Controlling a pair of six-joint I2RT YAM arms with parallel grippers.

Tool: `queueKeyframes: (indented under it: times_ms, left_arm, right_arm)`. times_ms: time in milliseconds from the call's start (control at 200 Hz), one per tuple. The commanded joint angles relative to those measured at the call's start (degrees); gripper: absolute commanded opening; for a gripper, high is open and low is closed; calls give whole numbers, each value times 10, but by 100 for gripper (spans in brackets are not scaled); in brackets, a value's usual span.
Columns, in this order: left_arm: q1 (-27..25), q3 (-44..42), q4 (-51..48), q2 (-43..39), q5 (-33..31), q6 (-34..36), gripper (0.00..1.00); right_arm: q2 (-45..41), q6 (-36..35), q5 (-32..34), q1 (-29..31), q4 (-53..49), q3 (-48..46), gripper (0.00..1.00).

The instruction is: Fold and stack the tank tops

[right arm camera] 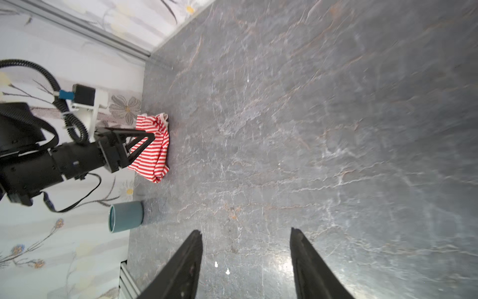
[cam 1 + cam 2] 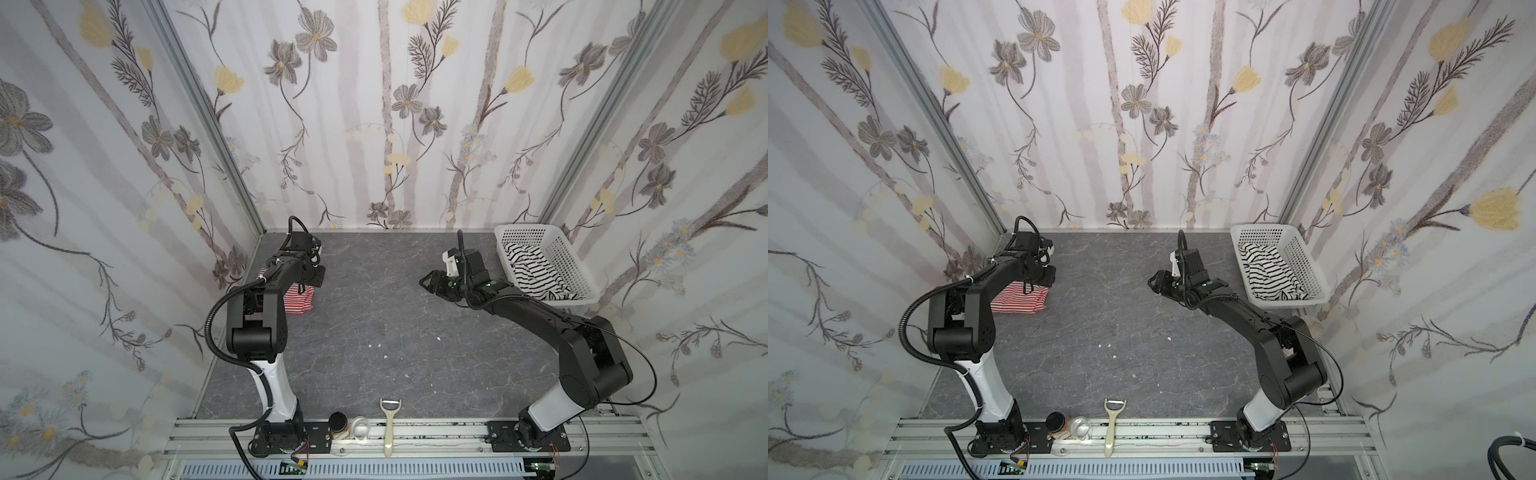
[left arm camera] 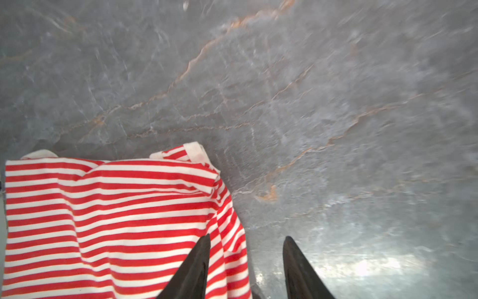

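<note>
Red-and-white tank top (image 3: 108, 220) appears folded, partly beneath open left hand (image 3: 247, 236). Right hand (image 1: 245, 229) open, empty. Next: fetch black-striped tank top (image 2: 536, 266) from basket (image 2: 577, 266) behind it.

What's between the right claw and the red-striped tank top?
Bare grey tabletop only, between right claw and red-striped tank top; clearest in the right wrist view.

The left gripper (image 2: 316, 279) hovers over the red-and-white top (image 2: 300, 302). The black-striped top (image 2: 536, 266) lies heaped in the basket (image 2: 575, 259), right gripper (image 2: 428, 284) nearby.
</note>
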Motion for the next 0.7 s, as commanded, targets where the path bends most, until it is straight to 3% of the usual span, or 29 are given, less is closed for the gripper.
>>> queueKeyframes:
  times_ms: [0,330,495,694]
  left_arm:
    - [-20,7,3,-26,64,-27,51]
    - [-136,1,26,-67,145,-38,55]
    - [-189,-26,56,-76,186,-36,56]
    - [-226,-60,80,-83,187,-28,56]
  right_arm:
    - [-21,-59,38,-34,-67,46,61]
    - [46,-160,120,-238,-243,243,64]
    - [141,-186,259,-291,-301,325,65]
    - [250,-172,243,-355,-321,382,65]
